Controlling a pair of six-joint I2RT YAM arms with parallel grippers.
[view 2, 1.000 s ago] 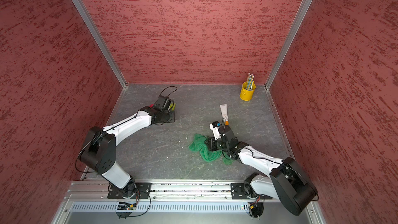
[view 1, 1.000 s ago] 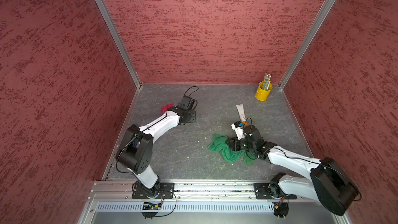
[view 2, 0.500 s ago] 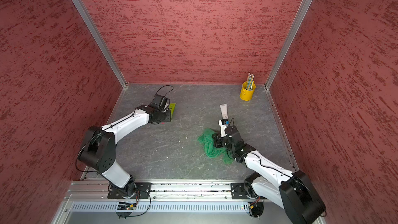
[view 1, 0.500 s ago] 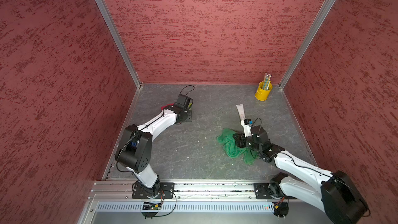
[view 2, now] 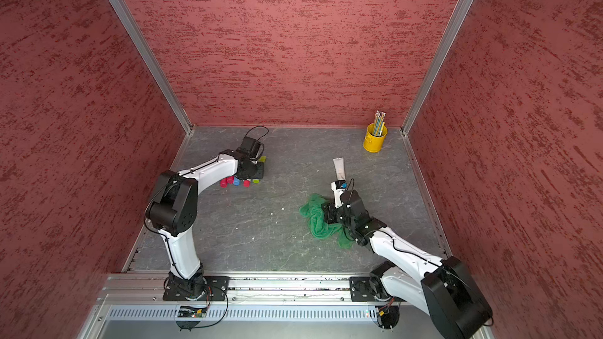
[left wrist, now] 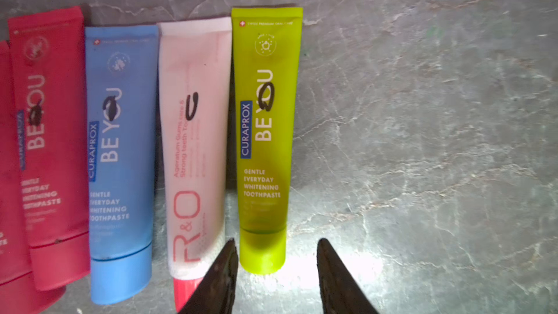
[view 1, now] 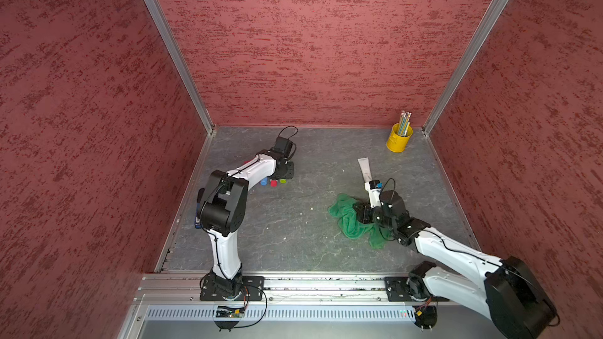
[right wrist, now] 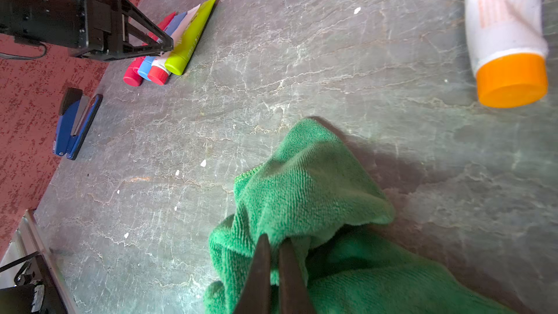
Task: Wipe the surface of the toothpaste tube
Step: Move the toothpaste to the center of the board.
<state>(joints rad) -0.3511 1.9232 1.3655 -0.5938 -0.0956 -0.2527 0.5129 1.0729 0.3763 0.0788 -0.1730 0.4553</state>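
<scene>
Desk [view 1: 293,223]: grey, marble-patterned surface that carries every item; both arms reach over it.
Right arm [view 1: 456,256]: extends low across the desk, with its wrist above the green cloth.
Left arm [view 1: 254,167]: reaches toward the far side of the desk, with its wrist above a row of tubes.
Green cloth [right wrist: 302,182]: bunched microfibre; one fold is raised at the right end effector and the rest lies crumpled on the desk beneath and behind it.
Right end effector [right wrist: 274,240]: closed, pinching a fold of the green cloth between both fingers.
Left end effector [left wrist: 276,240]: fingers spread and gripping nothing; it is poised over the cap end of the lime tube.
White toothpaste tube [right wrist: 504,25]: lies flat on the desk just ahead of the right end effector, orange cap toward it; it is apart from the green cloth.
Lime tube [left wrist: 265,131]: lies flat, its cap between the left end effector's fingers as seen from the left wrist, with a gap on one side.
Pale pink tube [left wrist: 193,146]: beside the lime tube; its red cap is partly covered by one finger of the left end effector.
Blue tube [left wrist: 120,146]: next in the row, further from the left end effector.
Red tube [left wrist: 48,131]: beyond the blue tube.
Tube markings: each of these four row tubes bears a black scribble.
Yellow cup [view 1: 398,140]: upright in the far corner, well beyond the right end effector.
Stapler [right wrist: 75,122]: blue, on the desk well apart from both end effectors.
Pencils [view 1: 404,120]: stand in the yellow cup.
</scene>
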